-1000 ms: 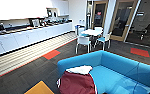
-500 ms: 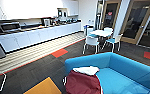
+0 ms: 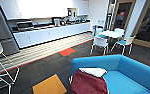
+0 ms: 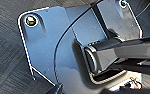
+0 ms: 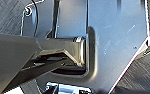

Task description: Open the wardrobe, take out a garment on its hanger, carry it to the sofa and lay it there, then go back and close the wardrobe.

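From the head view, the garment (image 3: 88,83) lies draped over the near end of the sofa (image 3: 131,72), its maroon body hanging down the arm and a white part spread on top. Beyond the sofa stand white chairs (image 3: 99,43) around a small table, and a long white counter (image 3: 48,33) runs along the far wall; no writing can be read. In the left wrist view, the robot's dark plate and jointed bar hang over grey carpet (image 4: 6,50); whether the left end effector is released or clenched cannot be told. The right wrist view shows the same over carpet, and the right end effector's state likewise cannot be told.
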Controlling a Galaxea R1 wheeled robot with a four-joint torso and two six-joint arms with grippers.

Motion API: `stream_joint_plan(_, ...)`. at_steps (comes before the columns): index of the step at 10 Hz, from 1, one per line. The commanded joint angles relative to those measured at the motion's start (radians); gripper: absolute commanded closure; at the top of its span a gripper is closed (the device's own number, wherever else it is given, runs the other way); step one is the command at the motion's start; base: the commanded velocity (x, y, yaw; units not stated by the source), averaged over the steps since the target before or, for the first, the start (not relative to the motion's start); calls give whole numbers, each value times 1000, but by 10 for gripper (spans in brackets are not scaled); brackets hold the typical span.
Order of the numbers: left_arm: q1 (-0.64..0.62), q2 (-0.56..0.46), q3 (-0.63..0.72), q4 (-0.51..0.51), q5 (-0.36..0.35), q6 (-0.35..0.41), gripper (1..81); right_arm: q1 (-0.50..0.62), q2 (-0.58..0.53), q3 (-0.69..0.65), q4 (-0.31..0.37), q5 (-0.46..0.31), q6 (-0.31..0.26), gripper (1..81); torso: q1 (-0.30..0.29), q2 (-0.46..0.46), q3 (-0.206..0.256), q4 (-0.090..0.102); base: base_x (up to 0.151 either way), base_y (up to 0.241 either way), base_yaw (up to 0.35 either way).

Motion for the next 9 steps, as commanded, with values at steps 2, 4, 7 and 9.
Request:
stream_joint_plan(2,-26,-3,-4,5,48,8,10,22,16,9,-10,-50,-4,10,0,0,0,0,0,0,249)
stream_joint_plan(4,-29,-1,-4,5,48,10,10,22,16,8,-10,-48,-4,10,0,0,0,0,0,0,249)
stream_joint_plan(7,-31,4,13,8,89,11,10,20,13,5,-10,-50,-5,10,0,0,0,0,0,0,249)
stream_joint_plan(9,-31,2,13,7,89,11,10,23,11,5,-10,-50,-4,10,0,0,0,0,0,0,249)
